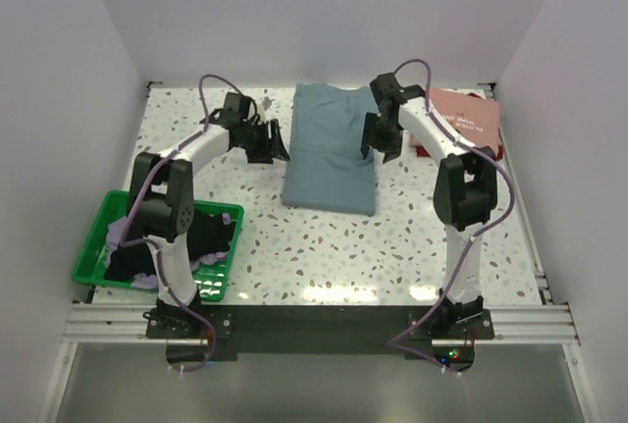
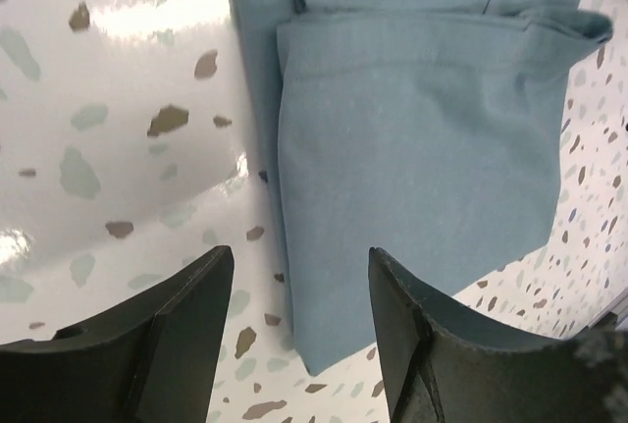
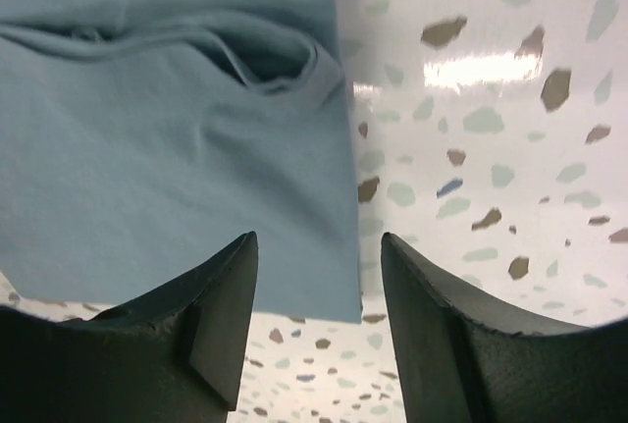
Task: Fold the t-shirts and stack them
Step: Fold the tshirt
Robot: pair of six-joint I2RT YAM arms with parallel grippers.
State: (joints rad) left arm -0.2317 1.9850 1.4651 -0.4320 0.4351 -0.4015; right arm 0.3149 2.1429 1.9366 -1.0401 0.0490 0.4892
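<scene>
A grey-blue t-shirt (image 1: 331,153) lies folded into a long rectangle at the middle back of the table. My left gripper (image 1: 268,141) hovers at its left edge, open, with nothing between its fingers. In the left wrist view the shirt (image 2: 412,148) fills the upper right and its corner lies below the open left gripper (image 2: 299,251). My right gripper (image 1: 379,137) stands open over the shirt's right edge. The right wrist view shows the shirt (image 3: 167,178) with a folded sleeve, its corner under the open right gripper (image 3: 319,237). A pink t-shirt (image 1: 467,121) lies folded at the back right.
A green mesh basket (image 1: 98,237) sits at the front left beside the left arm's base, holding a black t-shirt (image 1: 211,232) and a lavender one (image 1: 123,232). White walls close in the speckled table (image 1: 324,246) on three sides.
</scene>
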